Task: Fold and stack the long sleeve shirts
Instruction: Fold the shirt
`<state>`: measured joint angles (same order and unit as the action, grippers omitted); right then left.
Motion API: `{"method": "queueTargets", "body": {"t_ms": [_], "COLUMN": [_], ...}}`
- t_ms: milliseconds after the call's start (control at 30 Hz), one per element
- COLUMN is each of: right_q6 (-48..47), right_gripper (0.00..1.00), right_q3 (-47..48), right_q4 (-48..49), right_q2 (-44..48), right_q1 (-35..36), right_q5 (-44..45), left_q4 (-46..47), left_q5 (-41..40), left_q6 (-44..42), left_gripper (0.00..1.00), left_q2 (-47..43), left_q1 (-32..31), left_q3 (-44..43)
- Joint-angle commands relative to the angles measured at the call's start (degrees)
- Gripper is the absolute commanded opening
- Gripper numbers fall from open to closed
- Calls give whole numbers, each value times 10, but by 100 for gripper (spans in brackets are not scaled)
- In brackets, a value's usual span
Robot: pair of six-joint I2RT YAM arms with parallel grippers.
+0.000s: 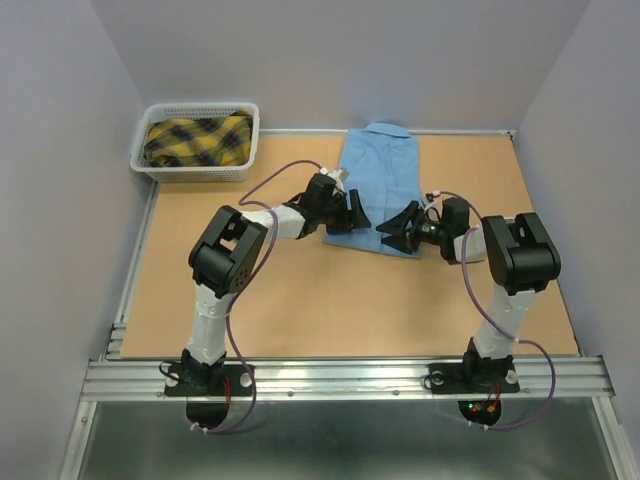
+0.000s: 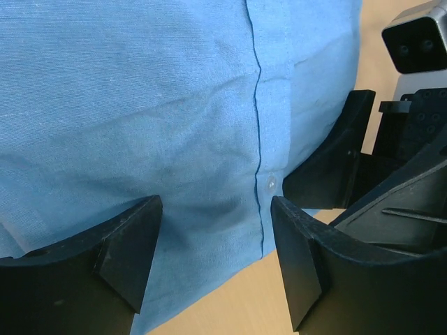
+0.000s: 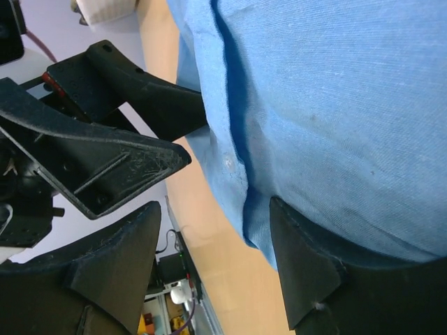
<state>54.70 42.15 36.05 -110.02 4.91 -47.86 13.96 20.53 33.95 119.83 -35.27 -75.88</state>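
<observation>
Claws first: 2 of them, both spread wide, neither pinching anything. L claw hangs over the near hem of the plain light-blue button-front cloth shirt. R claw stands parted at the hem's right corner. They face each other across that hem, tips near but apart.

Count: 1 blue shirt, 1 white plastic lattice basket, 1 yellow-and-black plaid cloth bundled inside it, 2 black-and-white arms.

Shirt lies flat on the tan wooden worktop, at the middle of the far edge, as a narrow oblong. Long axis runs near-to-far: collar at the far edge, hem toward the near edge. Basket sits in the far left corner, well apart from the shirt.

L wrist view: L claw straddles the button strip, w/ one small clear button between the fingers, cloth filling the gap; can't tell if the tips touch it. One R-claw finger rests at the shirt's edge just beside.

R wrist view: R claw has one finger right at the cloth edge, the other at the hem too; whether it's under the fabric, can't tell.

Arm pose: L arm climbs from its base at the near edge, elbow bent high, forearm reaching far-right to the hem. R arm rises from its base likewise, elbow high on the right, forearm reaching left to the hem
</observation>
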Motion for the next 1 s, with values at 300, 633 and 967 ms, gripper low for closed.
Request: {"method": "queueTargets", "body": {"t_ms": [300, 633, 967], "right_q6": [-17, -18, 12], "right_gripper": [70, 71, 73], "right_q3": [-136, -191, -160], "right_q4": [10, -109, -90], "right_q2": [75, 329, 345], "right_q1": [5, 51, 122], "right_q5": [29, 48, 55], "left_q4": [0, 20, 13], "left_q5": [14, 2, -37], "left_q6": [33, 59, 91], "left_gripper": [76, 76, 77], "left_q2": [-79, -215, -426], "left_q1": [1, -29, -31], "left_q3": [185, 364, 387]}}
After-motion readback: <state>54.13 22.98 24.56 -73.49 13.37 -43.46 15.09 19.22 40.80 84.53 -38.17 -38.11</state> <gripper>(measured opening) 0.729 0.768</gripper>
